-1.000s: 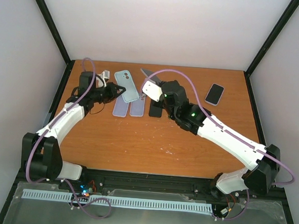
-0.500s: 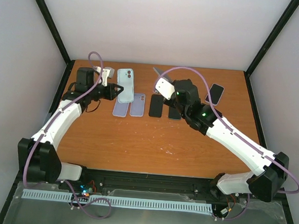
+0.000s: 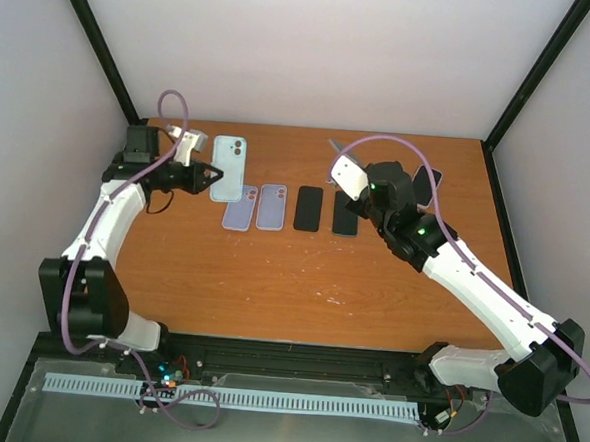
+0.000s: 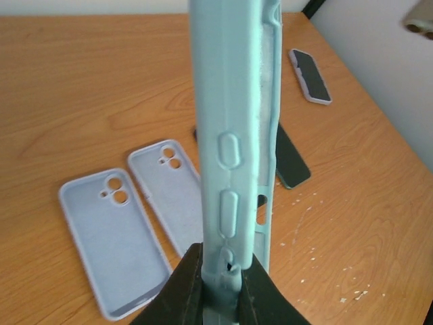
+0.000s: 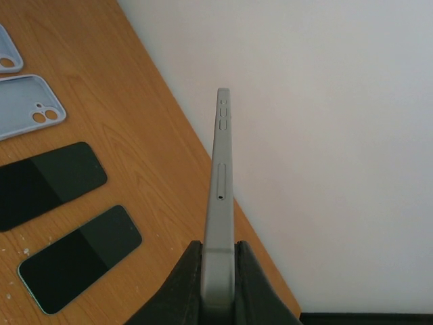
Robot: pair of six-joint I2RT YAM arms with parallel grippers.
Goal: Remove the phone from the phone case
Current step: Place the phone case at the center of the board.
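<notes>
The phone (image 5: pixel 222 176) is out of the case (image 4: pixel 233 135): each arm holds one of them, lifted off the desk (image 3: pixel 271 280) and well apart. The right arm (image 3: pixel 472 282) has its jaws clamped shut on one end of the phone, so its long axis runs straight out from them, edge-on, near the desk's far edge, right of the middle. The left arm (image 3: pixel 115 215) has its jaws pinched shut on one long side of the empty case, toward the far left corner. Between them, two loose cases (image 3: pixel 238 210) and two bare phones (image 3: pixel 308 208) lie in a row. Setting either piece down probably means tipping its long axis flat beside that row.
</notes>
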